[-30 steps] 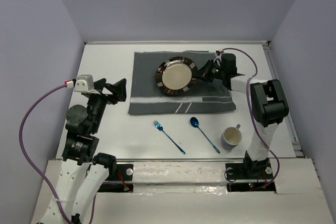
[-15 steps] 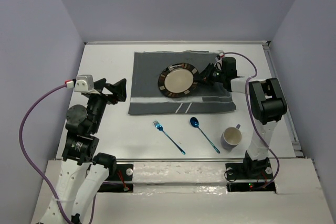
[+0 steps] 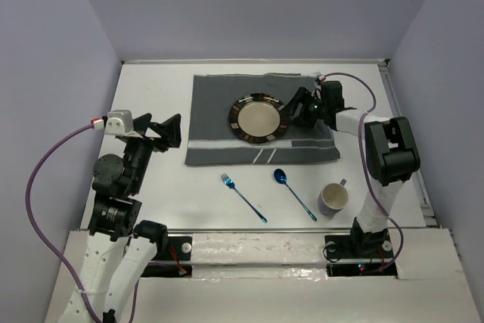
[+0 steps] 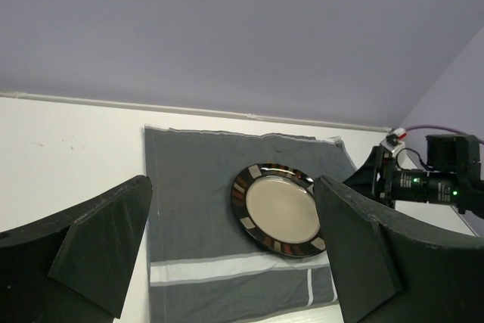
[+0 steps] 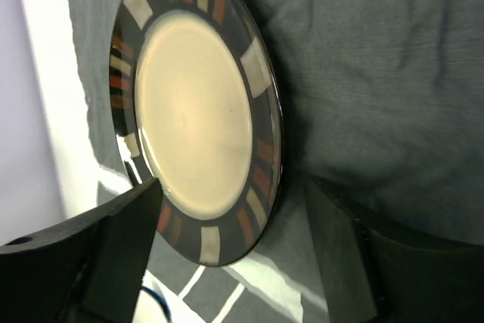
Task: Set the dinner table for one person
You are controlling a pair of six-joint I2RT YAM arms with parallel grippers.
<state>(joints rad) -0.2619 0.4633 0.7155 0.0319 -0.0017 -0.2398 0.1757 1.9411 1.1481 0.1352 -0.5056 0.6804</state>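
Right gripper [image 3: 290, 111] is hovering open at the right rim of the plate [image 3: 258, 119], not gripping it. Left gripper [image 3: 172, 131] is hanging open and empty at the left. Dinner table [image 3: 197, 206] is carrying the grey placemat [image 3: 212, 111] with the plate resting on it, so that part is looking done. Mug [image 3: 333, 198], spoon [image 3: 295, 193] and fork [image 3: 243, 198] are lying off the mat near the front, likely waiting for placing.
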